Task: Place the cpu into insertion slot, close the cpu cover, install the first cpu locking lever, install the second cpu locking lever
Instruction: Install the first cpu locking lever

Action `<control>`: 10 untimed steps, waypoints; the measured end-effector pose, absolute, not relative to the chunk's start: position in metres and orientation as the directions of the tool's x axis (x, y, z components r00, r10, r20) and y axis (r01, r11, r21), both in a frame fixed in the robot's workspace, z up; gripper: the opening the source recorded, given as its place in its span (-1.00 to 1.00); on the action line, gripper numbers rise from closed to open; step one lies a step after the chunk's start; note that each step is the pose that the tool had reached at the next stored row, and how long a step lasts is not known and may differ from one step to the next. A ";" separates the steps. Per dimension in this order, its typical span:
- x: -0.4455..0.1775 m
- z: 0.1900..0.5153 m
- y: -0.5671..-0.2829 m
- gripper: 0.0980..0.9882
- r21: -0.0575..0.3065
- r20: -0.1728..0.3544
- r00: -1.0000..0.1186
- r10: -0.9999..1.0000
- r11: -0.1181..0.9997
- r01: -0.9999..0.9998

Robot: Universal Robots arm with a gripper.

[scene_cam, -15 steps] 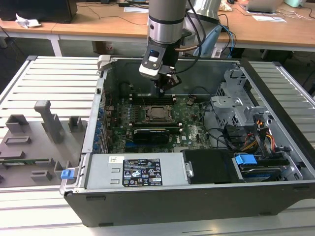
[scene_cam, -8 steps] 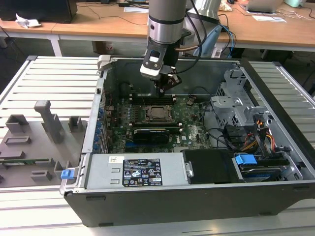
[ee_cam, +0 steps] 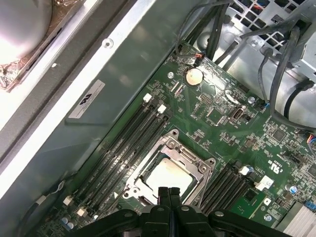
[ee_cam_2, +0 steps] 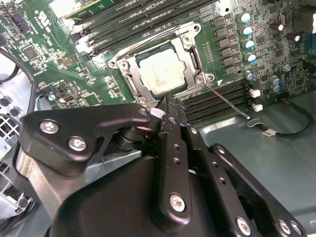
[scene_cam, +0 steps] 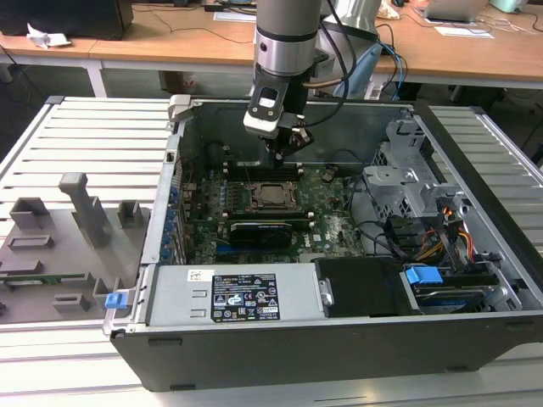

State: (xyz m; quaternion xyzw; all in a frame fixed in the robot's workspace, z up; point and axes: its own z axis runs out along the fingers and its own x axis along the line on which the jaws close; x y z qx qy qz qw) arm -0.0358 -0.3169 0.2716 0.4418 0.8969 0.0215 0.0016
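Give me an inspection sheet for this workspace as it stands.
Surface: green motherboard inside open computer case on slatted table.
Job's things: cpu lies in the window of the cpu cover, which is down flat; thin lever rod sticks out beside it.
Clutter: grey fixture blocks on the table, exterior view's left.
Grippers: gripper at the cover's edge, jaws together, nothing seen between.
Cables: coloured bundle in case, exterior view's right.
Surroundings: wooden desks behind.

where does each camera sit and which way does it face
exterior view: off the arm, looks down into the computer case; arm and gripper show
first wrist view: at the wrist, looks at the cpu; gripper shows
second wrist view: at the wrist, looks at the cpu; gripper shows
all three share the cpu and gripper
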 end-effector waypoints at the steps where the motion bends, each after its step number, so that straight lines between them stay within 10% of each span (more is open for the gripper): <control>1: -0.036 0.272 -0.317 -0.98 0.040 0.016 -0.613 0.790 0.612 0.790; 10: -0.036 0.272 -0.317 -0.98 0.040 0.016 -0.640 0.768 0.639 0.768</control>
